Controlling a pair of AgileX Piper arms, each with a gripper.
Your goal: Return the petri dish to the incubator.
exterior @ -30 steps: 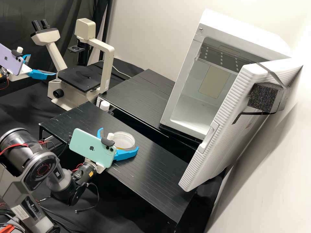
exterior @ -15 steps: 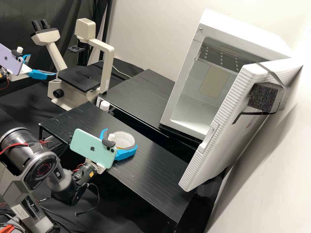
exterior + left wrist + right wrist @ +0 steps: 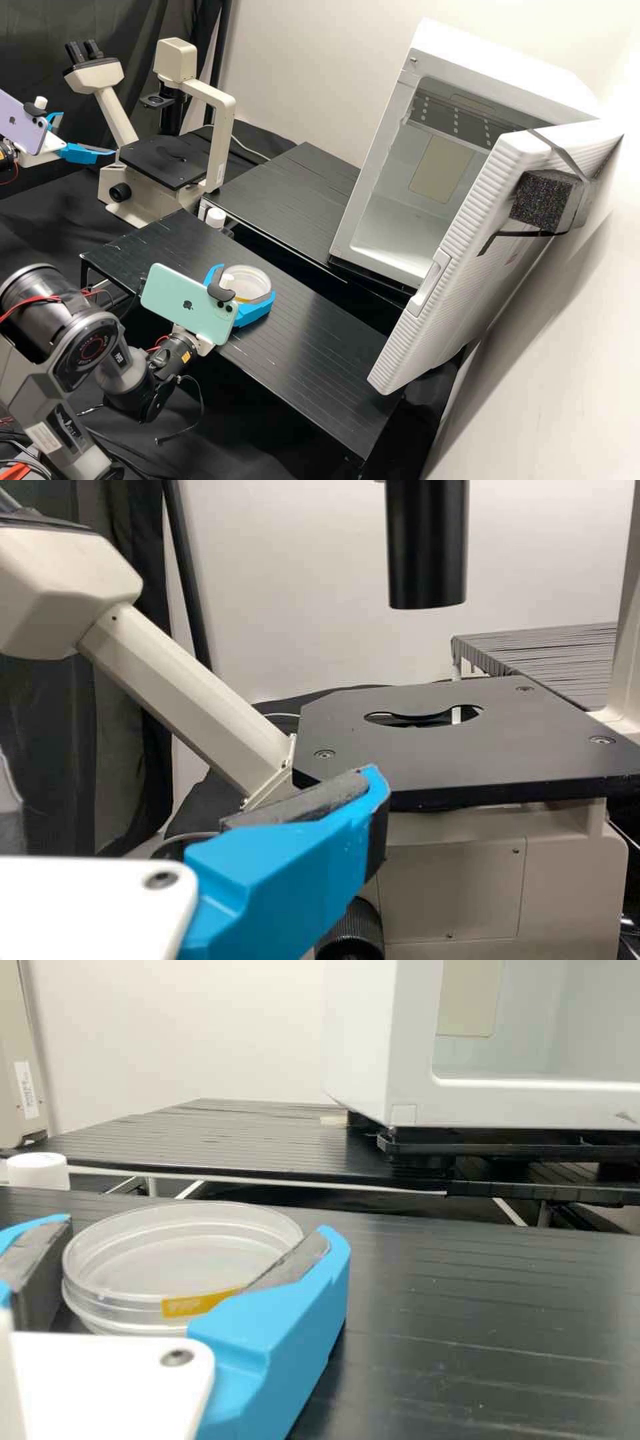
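Blue-fingered right pincer [image 3: 194, 1230] was closed on petri dish [image 3: 180, 1260] | dish sat level between its fingers, likely side-gripped to travel flat | incubator [image 3: 493, 67] stood open beyond pincer, presumably awaiting it.

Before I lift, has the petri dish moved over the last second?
Yes, slightly: judged against the fixed incubator in the high view, the petri dish has shifted away from it, toward the microscope.

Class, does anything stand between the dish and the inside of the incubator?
Yes, low down: the incubator's bottom lip and, before it, a gap between the near table and the far table. The open door stands to one side, seemingly clear of the straight path of the dish.
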